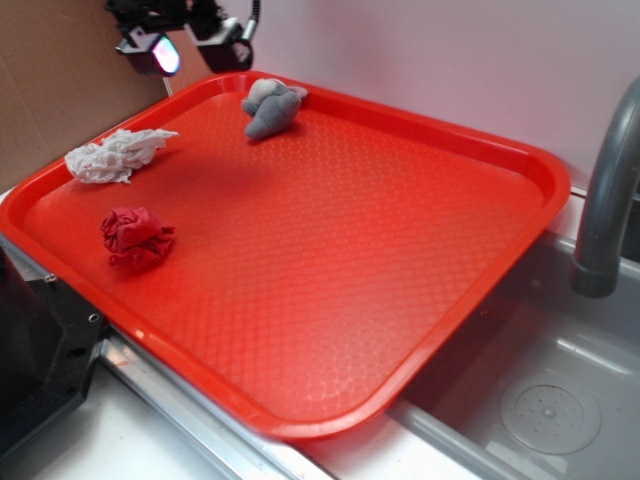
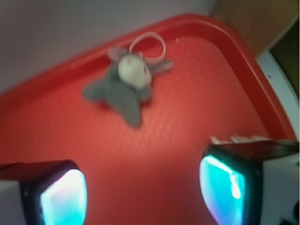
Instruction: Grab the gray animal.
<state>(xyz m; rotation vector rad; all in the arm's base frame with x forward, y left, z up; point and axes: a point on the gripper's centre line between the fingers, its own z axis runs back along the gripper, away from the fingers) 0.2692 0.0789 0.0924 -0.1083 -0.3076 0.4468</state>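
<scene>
The gray animal [image 1: 271, 108] is a small plush with a dark gray body and a lighter head. It lies on the red tray [image 1: 330, 250] near its far rim. In the wrist view the gray animal [image 2: 126, 84] lies ahead of the fingers, with a white loop by its head. My gripper [image 1: 193, 45] hangs above the tray's far left corner, to the left of the animal and apart from it. Its jaws stand wide apart with only bare tray between them [image 2: 143, 192].
A white cloth wad [image 1: 115, 155] lies at the tray's left edge and a red cloth wad [image 1: 135, 236] nearer the front left. A gray faucet [image 1: 610, 190] and a sink basin [image 1: 540, 400] are to the right. A cardboard wall [image 1: 60, 80] stands behind on the left.
</scene>
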